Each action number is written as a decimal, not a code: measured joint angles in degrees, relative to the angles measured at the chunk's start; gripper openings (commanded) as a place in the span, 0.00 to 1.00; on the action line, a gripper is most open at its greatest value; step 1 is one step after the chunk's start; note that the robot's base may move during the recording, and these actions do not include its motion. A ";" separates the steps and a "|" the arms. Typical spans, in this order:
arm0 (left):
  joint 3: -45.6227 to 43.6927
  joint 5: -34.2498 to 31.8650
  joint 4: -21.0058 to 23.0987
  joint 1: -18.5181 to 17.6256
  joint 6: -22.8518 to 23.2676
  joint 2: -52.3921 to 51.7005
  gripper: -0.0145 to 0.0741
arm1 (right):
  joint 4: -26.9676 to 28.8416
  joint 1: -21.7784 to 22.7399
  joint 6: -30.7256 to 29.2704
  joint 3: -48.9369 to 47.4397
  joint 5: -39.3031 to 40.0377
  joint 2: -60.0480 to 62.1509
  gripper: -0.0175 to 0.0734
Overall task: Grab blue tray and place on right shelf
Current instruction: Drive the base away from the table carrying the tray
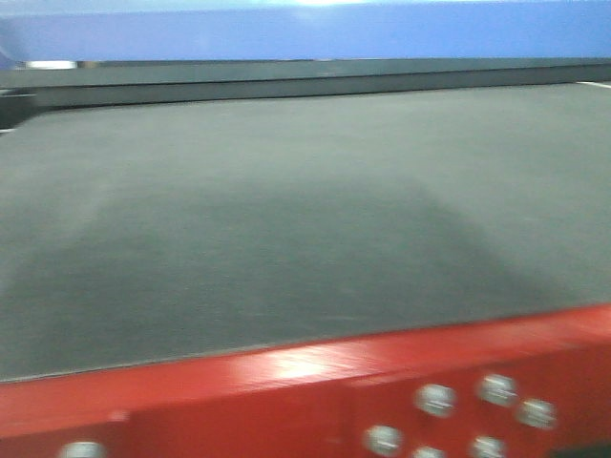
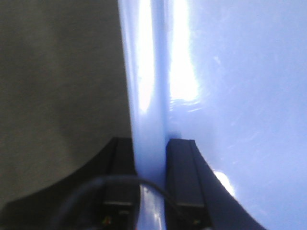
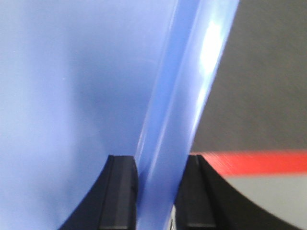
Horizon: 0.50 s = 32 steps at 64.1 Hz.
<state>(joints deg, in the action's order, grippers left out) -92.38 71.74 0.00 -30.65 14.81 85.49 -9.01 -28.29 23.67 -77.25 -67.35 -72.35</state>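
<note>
The blue tray [image 1: 305,33] is a glossy light-blue band across the top of the front view, above the table. In the left wrist view my left gripper [image 2: 150,143] is shut on the tray's left rim [image 2: 146,86], one black finger on each side, with the tray floor [image 2: 240,96] spreading to the right. In the right wrist view my right gripper [image 3: 160,160] is shut on the tray's right rim [image 3: 192,86], and the tray floor [image 3: 72,86] fills the left. The right shelf is out of view.
A dark mat [image 1: 286,219] covers the table below, framed by a red front rail [image 1: 239,382] with metal bolts [image 1: 434,399]. That red rail [image 3: 259,163] also shows beneath the right gripper. The frames are motion-blurred.
</note>
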 measured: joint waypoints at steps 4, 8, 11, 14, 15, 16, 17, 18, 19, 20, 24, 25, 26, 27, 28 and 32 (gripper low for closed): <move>0.00 0.00 0.00 0.00 0.00 0.00 0.11 | 0.00 0.00 -0.09 0.00 0.00 0.00 0.25; 0.00 0.00 0.00 0.00 0.00 0.00 0.11 | 0.00 0.00 -0.09 0.00 0.00 0.00 0.25; 0.00 0.00 0.00 0.00 0.00 0.00 0.11 | 0.00 0.00 -0.09 0.00 0.00 0.00 0.25; 0.00 0.00 0.00 0.00 0.00 0.00 0.11 | 0.00 0.00 -0.09 0.00 0.00 0.00 0.25; 0.00 0.00 0.00 0.00 0.00 0.00 0.11 | 0.00 0.00 -0.09 0.00 0.00 0.00 0.25; 0.00 0.00 0.00 0.00 0.00 0.00 0.11 | 0.00 0.00 -0.09 0.00 0.00 0.00 0.25; 0.00 0.00 0.00 0.00 0.00 0.00 0.11 | 0.00 0.00 -0.09 0.00 0.00 0.00 0.25; 0.00 0.00 0.00 0.00 0.00 0.00 0.11 | 0.00 0.00 -0.09 0.00 0.00 0.00 0.25; 0.00 0.00 0.00 0.00 0.00 0.00 0.11 | 0.00 0.00 -0.09 0.00 0.00 0.00 0.25; 0.00 0.00 0.00 0.00 0.00 0.00 0.11 | -0.10 0.00 -0.09 0.00 0.00 0.00 0.25; 0.00 0.00 0.00 0.00 0.00 0.00 0.11 | -0.05 0.00 -0.09 0.00 0.00 0.00 0.25; 0.00 0.00 0.00 0.00 0.00 0.00 0.11 | -0.05 0.00 -0.09 0.00 0.00 0.00 0.25; 0.00 0.00 0.00 0.00 0.00 0.00 0.11 | -0.05 0.00 -0.09 0.00 0.00 0.00 0.25; 0.00 0.00 0.00 0.00 0.00 0.00 0.11 | -0.05 0.00 -0.09 0.00 0.00 0.00 0.25; 0.00 0.00 0.00 0.00 0.00 0.00 0.11 | -0.05 0.00 -0.09 0.00 0.00 0.00 0.25; 0.00 0.00 0.00 0.00 0.00 0.00 0.11 | -0.05 0.00 -0.09 0.00 0.00 0.00 0.25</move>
<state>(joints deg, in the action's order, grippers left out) -92.38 71.74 0.00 -30.65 14.81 85.49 -9.06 -28.29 23.58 -77.25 -67.35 -72.35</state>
